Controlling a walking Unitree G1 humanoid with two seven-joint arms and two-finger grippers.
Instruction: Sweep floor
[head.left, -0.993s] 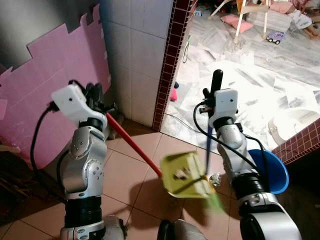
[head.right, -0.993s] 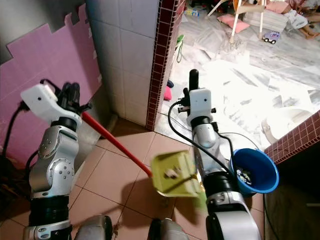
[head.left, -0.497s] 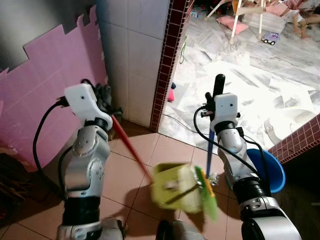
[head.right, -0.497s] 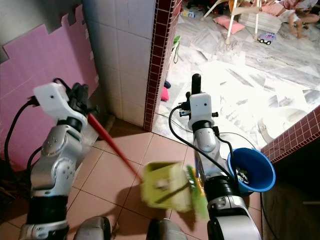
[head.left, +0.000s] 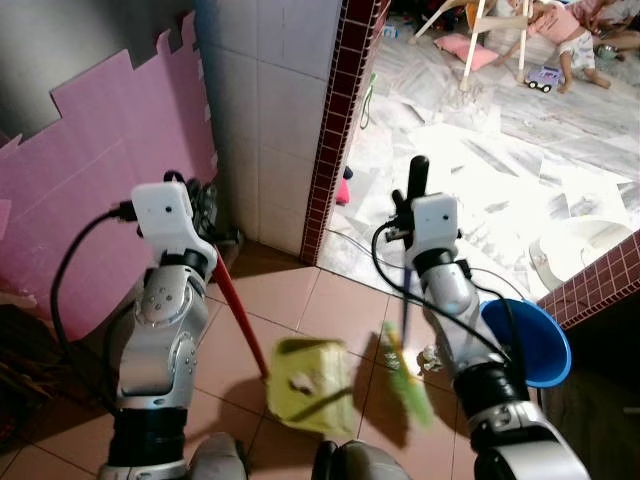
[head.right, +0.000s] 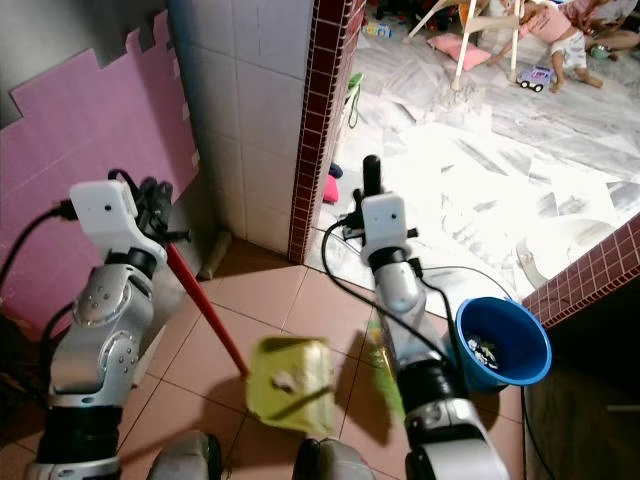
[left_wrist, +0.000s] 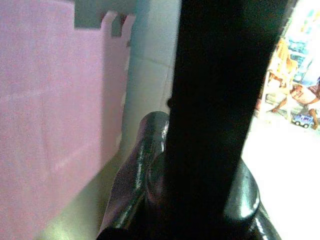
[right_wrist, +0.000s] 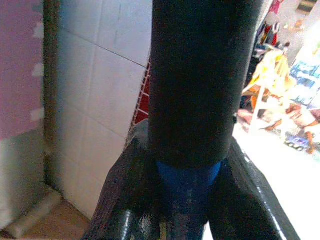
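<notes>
I'm looking down at terracotta floor tiles beside a white tiled wall with a dark red brick-pattern edge, and pink foam mats leaning against the wall at about 10 o'clock. My left gripper sits at 9 o'clock in the head views and is clamped on the dark grip of the dustpan handle; its red shaft runs down toward 6 o'clock to the yellow-green dustpan, which is low over the tiles just ahead of my feet, blurred, with a pale scrap of debris lying in it. My right gripper is near the centre of the head views, slightly toward 2 o'clock, closed around the broom handle, black at the top and blue where the fingers pinch it. The blue shaft drops to the green broom head, which is smeared by motion just to the 3 o'clock side of the dustpan, close to it, though I can't tell if they touch. A small heap of crumpled litter lies on the tiles by the broom. A blue bucket stands at 4 o'clock with rubbish inside. Beyond the wall edge, at 1 o'clock, the marble floor is bright; a child sits there near a toy car
</notes>
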